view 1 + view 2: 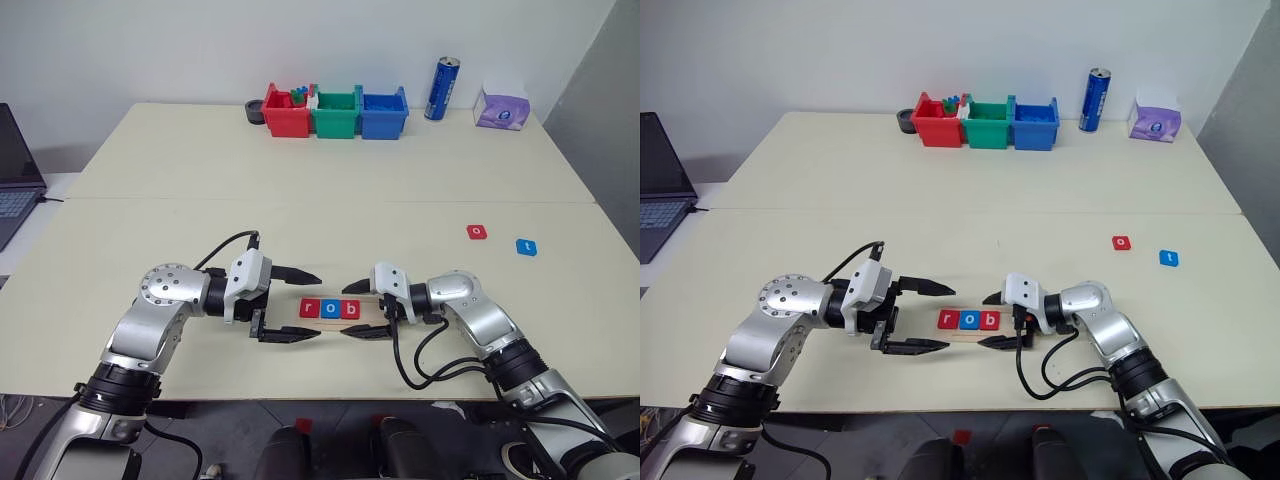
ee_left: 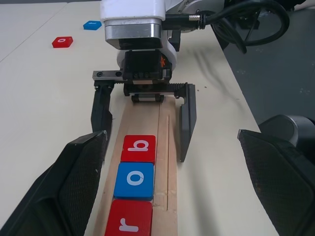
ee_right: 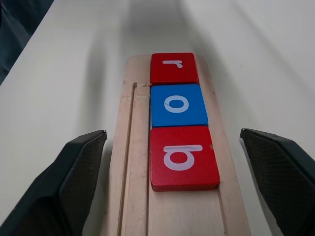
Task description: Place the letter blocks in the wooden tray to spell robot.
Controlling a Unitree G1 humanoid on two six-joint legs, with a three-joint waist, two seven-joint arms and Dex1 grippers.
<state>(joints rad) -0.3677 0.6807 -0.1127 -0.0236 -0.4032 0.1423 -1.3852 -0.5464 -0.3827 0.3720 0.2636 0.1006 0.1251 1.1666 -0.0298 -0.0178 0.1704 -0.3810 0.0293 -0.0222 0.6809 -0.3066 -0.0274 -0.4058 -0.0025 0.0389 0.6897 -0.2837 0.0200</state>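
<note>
Letter blocks spell "rob" so far: a red "r" tile [image 1: 309, 308], a blue "o" tile [image 1: 329, 309] and a red "b" tile [image 1: 349, 309] lie edge to edge in the wooden tray [image 1: 372, 312], low in the centre of the head camera's frame, near the front edge of the cream table [image 1: 300, 160]. The tray's right end is bare wood.

Left gripper [image 1: 308, 306] reaches in from the left with its two black fingers spread wide — one above the tray's left end, one below it — and grips nothing. Right gripper [image 1: 355, 307] faces it from the right, its fingers likewise standing well apart on either side of the tray beside the "b", with nothing between them; in the right wrist view the dark finger pads [image 3: 59, 187] flank the tray without touching the tiles.

Two tiles remain loose on the table at mid-right of the frame, well apart from the tray — a red "o" tile [image 1: 477, 231] and, just right of it, a blue "t" tile [image 1: 526, 247].

Along the table's far edge at upper centre stand a red bin [image 1: 285, 112], a green bin [image 1: 335, 113] and a blue bin [image 1: 384, 112] side by side, with a blue can [image 1: 442, 88] and a purple tissue box [image 1: 502, 108] to their right. Part of a laptop [image 1: 15, 180] shows at the left edge.
</note>
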